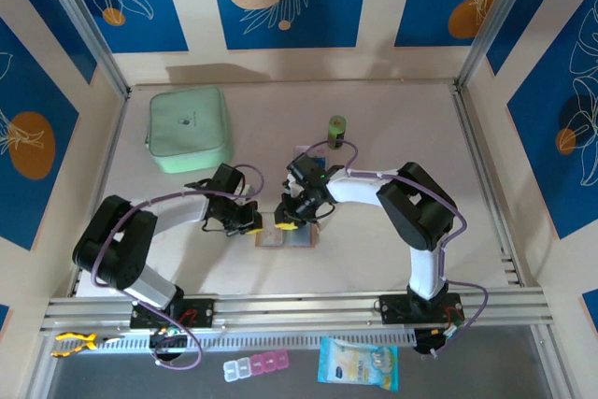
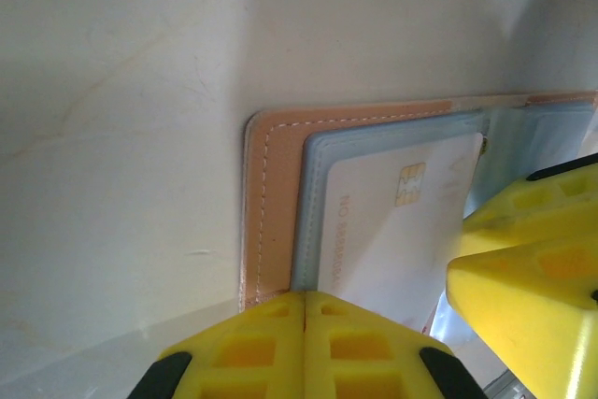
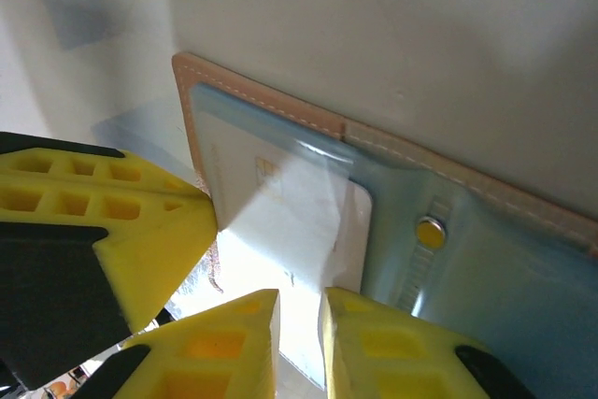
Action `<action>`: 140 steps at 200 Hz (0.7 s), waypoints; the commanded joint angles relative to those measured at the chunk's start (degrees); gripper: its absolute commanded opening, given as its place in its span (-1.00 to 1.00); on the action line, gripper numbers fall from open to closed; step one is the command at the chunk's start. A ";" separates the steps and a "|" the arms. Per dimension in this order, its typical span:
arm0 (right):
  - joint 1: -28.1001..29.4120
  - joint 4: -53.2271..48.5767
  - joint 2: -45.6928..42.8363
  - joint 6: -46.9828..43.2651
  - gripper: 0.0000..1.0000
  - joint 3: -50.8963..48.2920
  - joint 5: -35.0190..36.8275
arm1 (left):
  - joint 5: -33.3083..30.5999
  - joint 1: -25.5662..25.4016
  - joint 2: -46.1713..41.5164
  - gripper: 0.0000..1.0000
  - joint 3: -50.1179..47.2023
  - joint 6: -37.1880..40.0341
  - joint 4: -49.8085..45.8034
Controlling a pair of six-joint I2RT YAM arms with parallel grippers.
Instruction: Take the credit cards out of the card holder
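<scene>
Left hand (image 2: 306, 313): fingers are pressing together, most likely with the holder's thin edge between them. The tips are sitting at the near edge of the card holder (image 2: 264, 212), on the half carrying the card.

Right hand (image 3: 299, 315): jaws are standing part open around the edge of a credit card (image 3: 280, 231), not gripping it. The card is showing a white face with a gold chip. It is lying skewed, partly in the grey-blue pocket and partly sticking out toward the right hand. Can't tell whether more cards are sitting under it.

The holder is lying open and flat on the bench (image 1: 374, 259), tan side down, with a stitched tan rim framing the pocket. A round brass-coloured snap (image 3: 430, 232) is showing on the grey-blue inner part beside the card pocket.

In the top view both hands are crowding over the holder from opposite sides, close to each other. The holder is sitting mid-bench between the two arms.

Farther out:
- A mint-green zip case (image 1: 190, 128) is sitting back left, well apart.
- A small green cylinder (image 1: 336, 126) is standing behind the right hand.
- Below the near rail, a pill organiser (image 1: 255, 366), a blue snack packet (image 1: 358, 363) and a yellow tool (image 1: 73, 343) are lying.
</scene>
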 commanded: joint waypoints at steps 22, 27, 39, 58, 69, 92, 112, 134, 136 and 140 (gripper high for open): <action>0.61 0.31 1.46 -0.68 -0.62 1.22 -2.93 | 0.19 0.48 1.35 -0.94 -1.01 0.48 -0.32; 0.62 0.44 1.67 -0.60 -0.61 1.23 -3.12 | 0.13 0.53 1.33 -0.94 -1.01 0.53 -0.27; 0.59 0.92 2.15 -0.53 -0.58 1.30 -4.00 | 0.11 0.54 1.33 -0.94 -1.00 0.62 -0.39; 0.70 -0.72 2.57 -0.43 -0.56 1.77 -3.08 | -0.06 0.46 1.27 -0.95 -0.87 0.66 -0.68; 0.68 -3.90 2.57 -0.49 -0.56 2.39 -0.71 | -0.15 0.46 1.25 -0.94 -0.90 0.72 -0.88; 0.88 -8.96 2.22 -1.61 -0.56 3.53 3.54 | -0.25 0.59 1.16 -0.95 -0.92 0.79 -1.00; 0.96 -12.32 1.97 -2.47 -0.56 4.59 5.97 | -0.24 0.58 1.16 -0.95 -0.83 0.95 -1.26; 1.00 -14.22 1.78 -3.18 -0.56 5.74 7.02 | -0.07 0.68 1.10 -0.95 -0.61 1.06 -1.40; 0.98 -14.26 1.71 -3.22 -0.56 5.80 7.04 | -0.07 0.65 1.08 -0.95 -0.58 1.06 -1.43; 1.01 -14.32 1.65 -3.23 -0.56 5.99 7.00 | -0.07 0.65 0.98 -0.95 -0.49 1.06 -1.51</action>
